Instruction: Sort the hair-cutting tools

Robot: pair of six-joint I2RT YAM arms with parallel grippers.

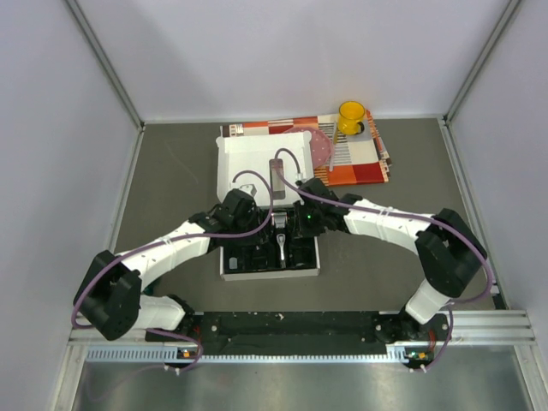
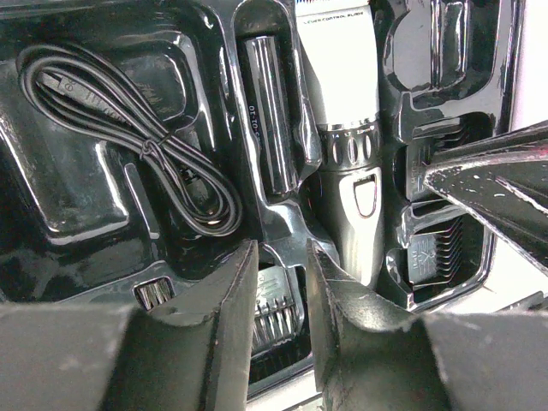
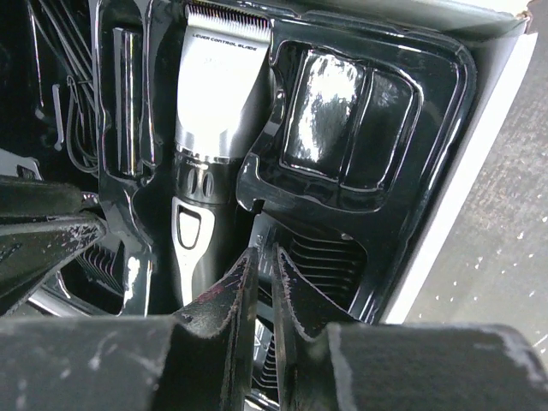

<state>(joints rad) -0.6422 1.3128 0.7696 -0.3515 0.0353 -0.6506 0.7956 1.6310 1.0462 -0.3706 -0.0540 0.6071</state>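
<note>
The black-and-silver clipper (image 1: 281,242) lies in the middle slot of the black moulded tray (image 1: 248,261); it also shows in the left wrist view (image 2: 342,128) and the right wrist view (image 3: 214,103). The coiled black cord (image 2: 154,145) lies in the tray's left pocket. My left gripper (image 2: 281,257) is partly closed over a guard comb (image 2: 278,321) in its slot, one finger on each side. My right gripper (image 3: 264,257) has its jaws almost together on the edge of a guard comb (image 3: 330,265) in the right slot. More combs (image 2: 437,253) sit beside the clipper.
The white box's open lid (image 1: 244,158) lies behind the tray with a grey oblong item (image 1: 277,174) on it. A yellow cup (image 1: 351,117) stands on a patterned red-and-white cloth (image 1: 360,163) at the back right. The two grippers are close together over the tray.
</note>
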